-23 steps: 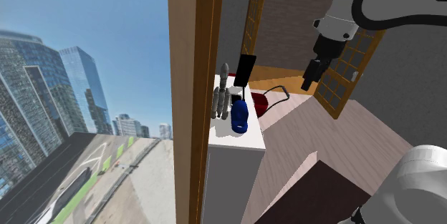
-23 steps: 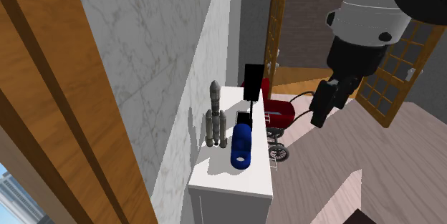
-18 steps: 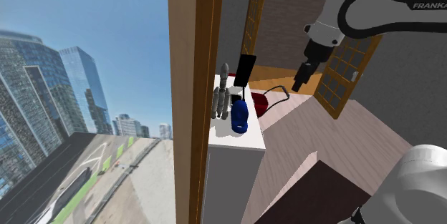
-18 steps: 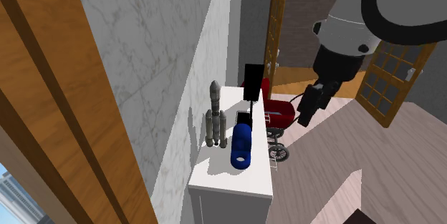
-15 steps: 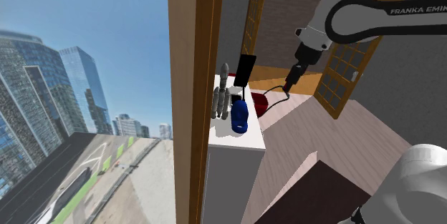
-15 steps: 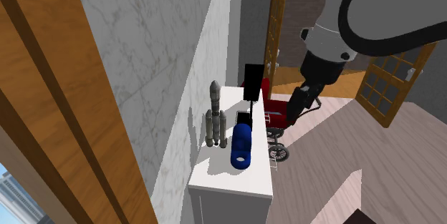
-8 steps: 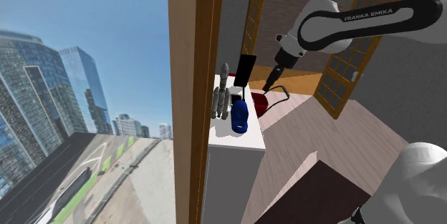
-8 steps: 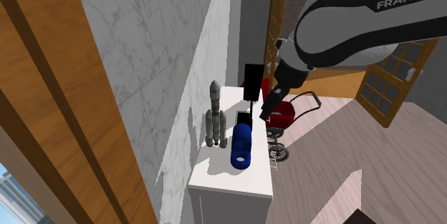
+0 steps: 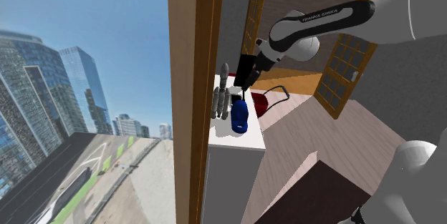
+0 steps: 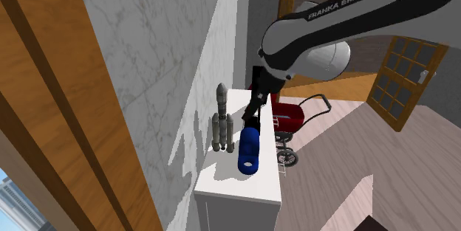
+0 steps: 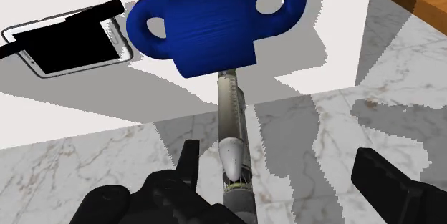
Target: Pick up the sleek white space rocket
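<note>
One slim grey-white rocket (image 10: 220, 119) stands upright on the white bench (image 10: 222, 181), close to the marble wall (image 10: 170, 82). A blue block (image 10: 250, 148) with two round holes lies just beside it, on the side away from the wall, and a dark-screened phone (image 11: 68, 44) sits near the block.

The black fingers (image 11: 387, 179) are spread open and hold nothing. In the wrist view the rocket's upper body runs down between them, much nearer one finger than the other.

Expect the rocket to be stiff, light, smooth and easy to tip, since it is tall on a small base. You would likely do best to close on the upper body, above the side boosters.

Room is tight. The wall is on one side and the blue block on the other, so approach and lift from above, where the space looks open.
</note>
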Action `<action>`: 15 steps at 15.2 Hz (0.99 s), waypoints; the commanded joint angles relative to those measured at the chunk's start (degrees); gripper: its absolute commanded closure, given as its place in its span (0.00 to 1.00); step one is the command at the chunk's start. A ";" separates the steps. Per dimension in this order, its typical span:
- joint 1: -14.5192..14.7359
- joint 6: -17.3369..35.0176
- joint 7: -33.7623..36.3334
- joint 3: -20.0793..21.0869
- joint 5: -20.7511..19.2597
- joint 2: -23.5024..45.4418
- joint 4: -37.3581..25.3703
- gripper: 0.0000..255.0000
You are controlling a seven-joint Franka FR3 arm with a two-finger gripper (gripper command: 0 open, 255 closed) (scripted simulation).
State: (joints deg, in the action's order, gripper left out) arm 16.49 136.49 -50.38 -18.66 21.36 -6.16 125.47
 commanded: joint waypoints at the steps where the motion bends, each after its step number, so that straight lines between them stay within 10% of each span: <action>1: 1.12 0.91 -6.19 -0.64 5.69 4.62 -3.56 0.00; 6: 0.79 -0.05 -19.04 0.64 17.81 14.88 -13.44 0.00; 15: 0.16 3.49 -23.84 1.81 22.33 17.94 -11.78 0.00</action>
State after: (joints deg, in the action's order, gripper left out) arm 16.69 139.69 -73.84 -16.91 43.36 11.70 113.43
